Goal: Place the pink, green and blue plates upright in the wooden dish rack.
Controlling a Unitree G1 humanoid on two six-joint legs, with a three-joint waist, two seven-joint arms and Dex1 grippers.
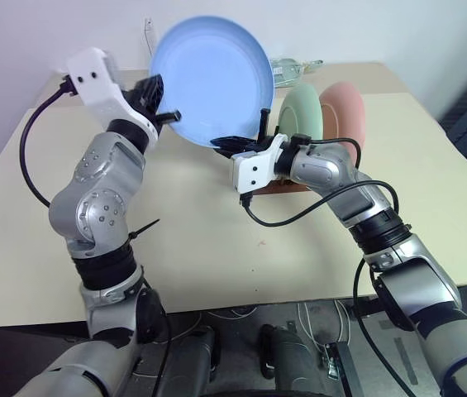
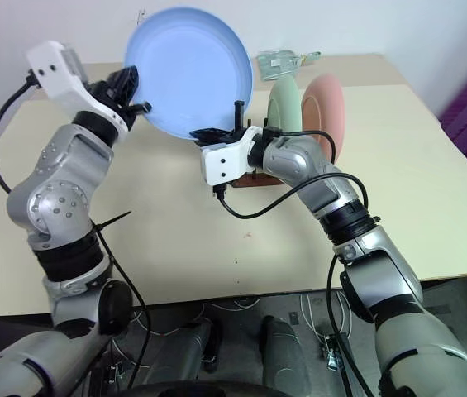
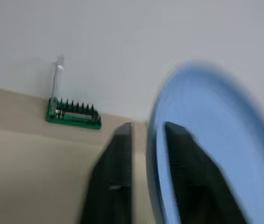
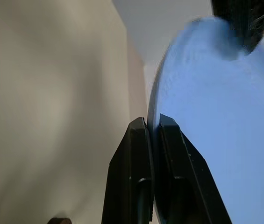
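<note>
Counting 3 plates: 1 blue plate (image 1: 210,79), 1 green plate (image 1: 302,112), 1 pink plate (image 1: 343,112); 1 wooden dish rack (image 1: 287,184), 2 grippers. Blue plate is round, matte, sky-coloured w/ shallow rim, held up on edge at upper centre of frame above the table (image 1: 216,248). Right gripper (image 4: 152,122) is clamped narrow on its lower rim; left gripper (image 3: 146,128) straddles its left rim, fingers part-spread. Green & pink stand upright in rack, centre-right. Green tool holder (image 3: 74,115) sits at table's far edge.

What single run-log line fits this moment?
stage: handover | blue plate: upright, airborne | right pincer: shut on rim | left pincer: straddling rim, loosened | green plate, pink plate: racked
</note>
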